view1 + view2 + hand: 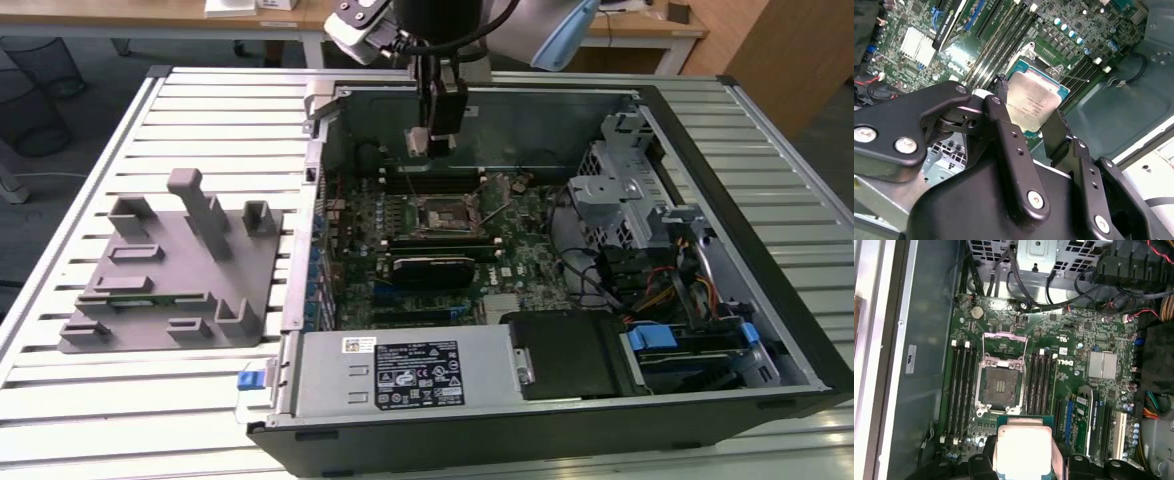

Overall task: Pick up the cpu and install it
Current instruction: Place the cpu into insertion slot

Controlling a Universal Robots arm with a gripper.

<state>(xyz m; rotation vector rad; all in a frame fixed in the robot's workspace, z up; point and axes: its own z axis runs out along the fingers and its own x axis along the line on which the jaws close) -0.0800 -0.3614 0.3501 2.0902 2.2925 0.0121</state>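
The cpu (1023,445), a small flat square chip with a pale metal top, is held between the black fingers of my gripper (1023,460), which is shut on it. In the second wrist view the cpu (1032,101) sits tilted between the fingers (1005,131) of the gripper (1029,110), over the green motherboard. The empty socket (999,385) lies open, its metal frame lifted, a short way off from the chip. In the exterior view the gripper (430,140) hangs inside the open computer case above the board's far part, beyond the socket (437,213).
Memory slots (961,390) flank the socket. A black long block (433,267) lies on the board nearer the camera. Drive cage (617,190) and cables fill the case's side at the exterior view's right. A grey fixture with posts (174,265) stands on the slatted table (80,400).
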